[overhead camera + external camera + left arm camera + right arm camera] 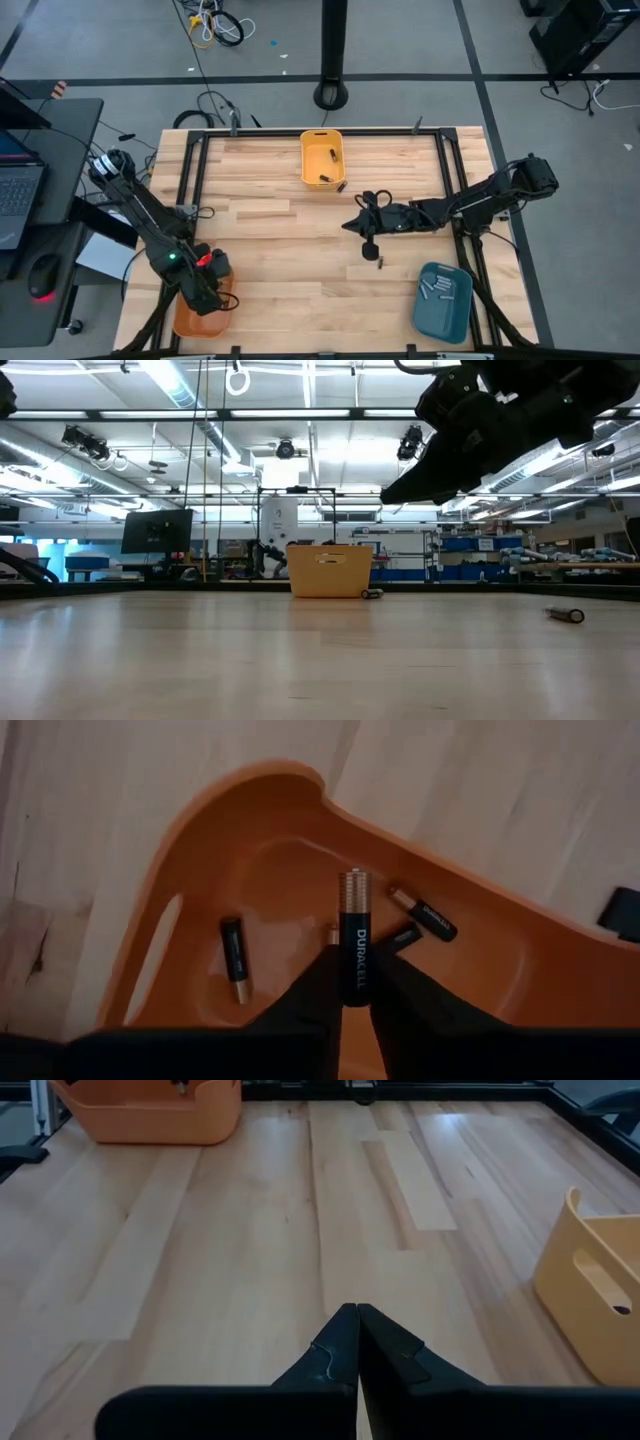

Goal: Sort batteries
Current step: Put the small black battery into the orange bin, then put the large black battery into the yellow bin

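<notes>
Black-and-copper, a battery (354, 935) is held upright between the fingers of the left gripper (352, 988), poised over the orange bin (205, 840) at the near left corner of the tabletop (270, 240). Four more dark batteries (234, 958) are seen lying on the floor of that bin, well apart from its rim. The right gripper (357, 1342) is shown pinched shut with nothing in it, stretched out above the middle of the wooden tabletop. Just below it in the overhead view, a single battery (380, 262) is left lying on the boards. Two dark batteries (331, 155) are held in the yellow bin (308, 140) at the far edge, with another (341, 186) resting just outside it. Pale batteries (436, 289) are gathered in the blue bin (455, 315) at the near right.
</notes>
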{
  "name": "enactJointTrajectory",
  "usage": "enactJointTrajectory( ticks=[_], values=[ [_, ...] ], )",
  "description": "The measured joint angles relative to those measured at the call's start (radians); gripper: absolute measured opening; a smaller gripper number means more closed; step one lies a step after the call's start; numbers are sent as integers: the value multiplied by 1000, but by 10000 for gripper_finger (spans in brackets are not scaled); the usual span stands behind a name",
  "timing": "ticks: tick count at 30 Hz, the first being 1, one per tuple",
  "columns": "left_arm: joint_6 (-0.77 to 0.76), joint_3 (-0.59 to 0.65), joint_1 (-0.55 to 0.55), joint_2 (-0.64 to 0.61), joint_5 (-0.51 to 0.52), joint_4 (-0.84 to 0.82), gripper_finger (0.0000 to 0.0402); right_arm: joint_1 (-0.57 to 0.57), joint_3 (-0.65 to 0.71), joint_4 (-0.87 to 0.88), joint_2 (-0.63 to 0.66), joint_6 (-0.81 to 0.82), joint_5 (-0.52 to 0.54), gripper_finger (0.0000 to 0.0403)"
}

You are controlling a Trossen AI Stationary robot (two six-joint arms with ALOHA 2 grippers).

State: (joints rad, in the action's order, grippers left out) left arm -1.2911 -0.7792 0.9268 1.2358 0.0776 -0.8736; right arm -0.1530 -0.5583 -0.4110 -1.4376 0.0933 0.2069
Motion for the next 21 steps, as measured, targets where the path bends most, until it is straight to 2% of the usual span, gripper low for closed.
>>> enactJointTrajectory(
  ticks=[6, 17, 21],
  values=[
    [-1, 0, 0, 0, 1, -1, 76, 6, 0, -8, 0, 7, -1, 13],
    [-32, -27, -4, 0, -39, -7, 81, 5, 0, -7, 0, 27, 2, 13],
    [55, -75, -4, 0, -13, -14, 68, 22, -1, -1, 0, 31, 100, 13]
  ],
)
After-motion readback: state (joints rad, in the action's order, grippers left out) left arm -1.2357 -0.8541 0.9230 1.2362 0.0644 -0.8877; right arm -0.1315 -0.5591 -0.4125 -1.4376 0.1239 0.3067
